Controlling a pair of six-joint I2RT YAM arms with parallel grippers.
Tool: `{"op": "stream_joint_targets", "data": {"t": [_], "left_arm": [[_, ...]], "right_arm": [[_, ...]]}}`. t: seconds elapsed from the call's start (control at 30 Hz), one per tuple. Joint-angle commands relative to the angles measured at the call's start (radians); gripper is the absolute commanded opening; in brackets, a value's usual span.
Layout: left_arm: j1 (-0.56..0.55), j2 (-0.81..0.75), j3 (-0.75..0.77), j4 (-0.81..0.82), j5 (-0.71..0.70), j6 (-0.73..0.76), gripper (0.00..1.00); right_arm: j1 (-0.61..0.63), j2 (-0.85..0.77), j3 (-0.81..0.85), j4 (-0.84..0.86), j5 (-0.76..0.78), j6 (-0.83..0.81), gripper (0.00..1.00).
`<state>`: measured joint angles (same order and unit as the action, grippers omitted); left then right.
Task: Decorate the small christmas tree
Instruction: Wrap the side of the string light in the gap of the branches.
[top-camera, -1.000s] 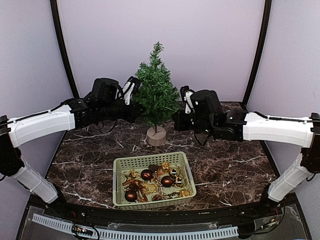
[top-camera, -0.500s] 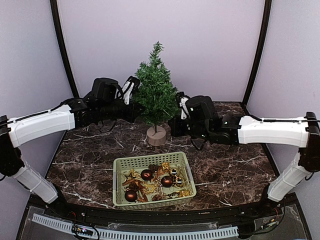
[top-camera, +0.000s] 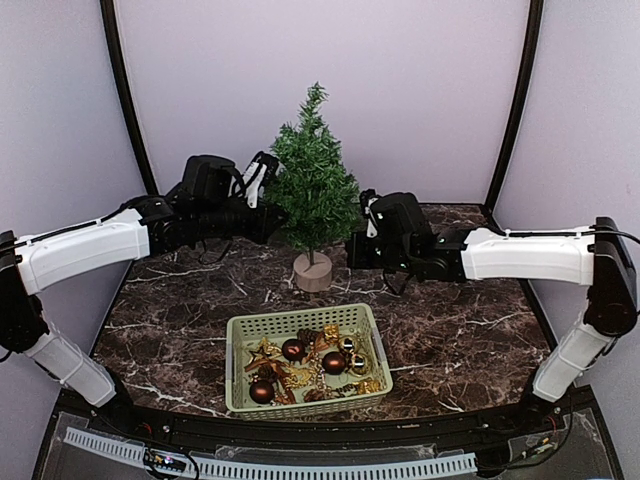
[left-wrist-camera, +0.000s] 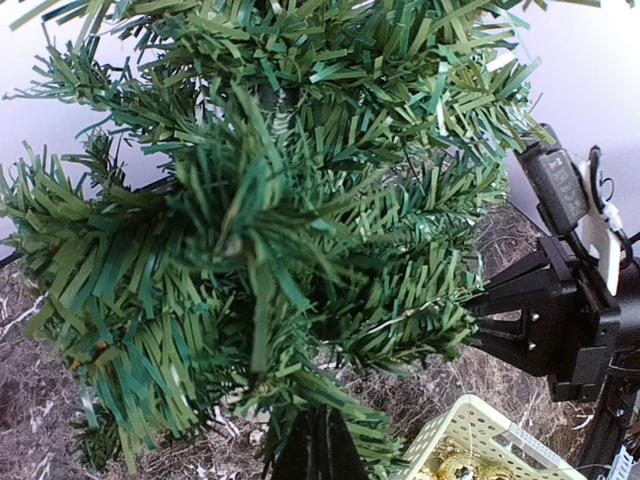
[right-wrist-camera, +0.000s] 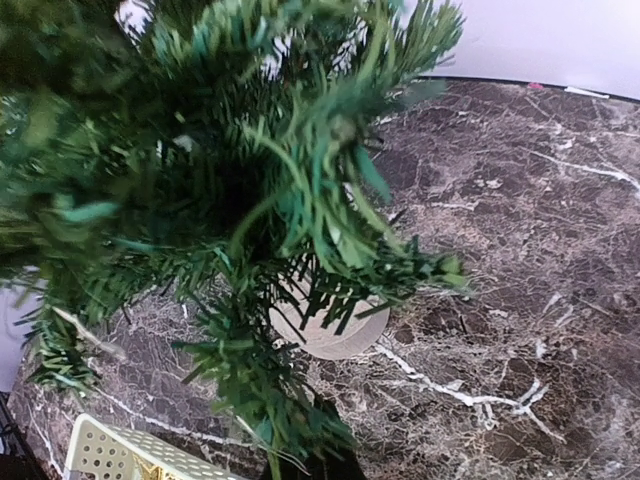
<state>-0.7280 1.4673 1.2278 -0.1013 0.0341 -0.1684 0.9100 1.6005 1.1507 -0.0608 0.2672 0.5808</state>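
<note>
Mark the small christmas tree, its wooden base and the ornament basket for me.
small christmas tree (top-camera: 313, 190), top external view, middle of the green foliage.
wooden base (top-camera: 313, 272), top external view, its round side.
basket (top-camera: 300, 324), top external view, far wall's lattice.

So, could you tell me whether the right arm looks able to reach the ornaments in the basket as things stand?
Probably yes. The basket is open-topped and lies nearer the bases than the small christmas tree, with only table between it and the right gripper, which is shut beside the tree.
</note>
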Motion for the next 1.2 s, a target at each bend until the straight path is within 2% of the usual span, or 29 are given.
{"op": "stream_joint_targets", "data": {"t": [0.0,0.3,0.67,0.93,1.17], "left_arm": [[0.014,-0.024,-0.015,0.026,0.004,0.006,0.00],[0.032,-0.040,-0.034,0.035,0.008,0.001,0.00],[0.067,-0.048,-0.049,0.042,0.032,-0.004,0.00],[0.074,-0.054,-0.055,0.046,0.033,0.001,0.00],[0.081,-0.055,-0.065,0.047,0.029,0.001,0.00]], "right_arm": [[-0.008,0.050,0.000,0.051,-0.041,0.007,0.00],[-0.008,0.055,-0.048,0.107,-0.107,0.002,0.00],[0.003,-0.067,-0.107,0.084,-0.120,-0.049,0.00],[0.007,-0.142,-0.091,0.023,-0.052,-0.069,0.00],[-0.017,-0.117,-0.046,-0.011,0.009,-0.117,0.00]]}}
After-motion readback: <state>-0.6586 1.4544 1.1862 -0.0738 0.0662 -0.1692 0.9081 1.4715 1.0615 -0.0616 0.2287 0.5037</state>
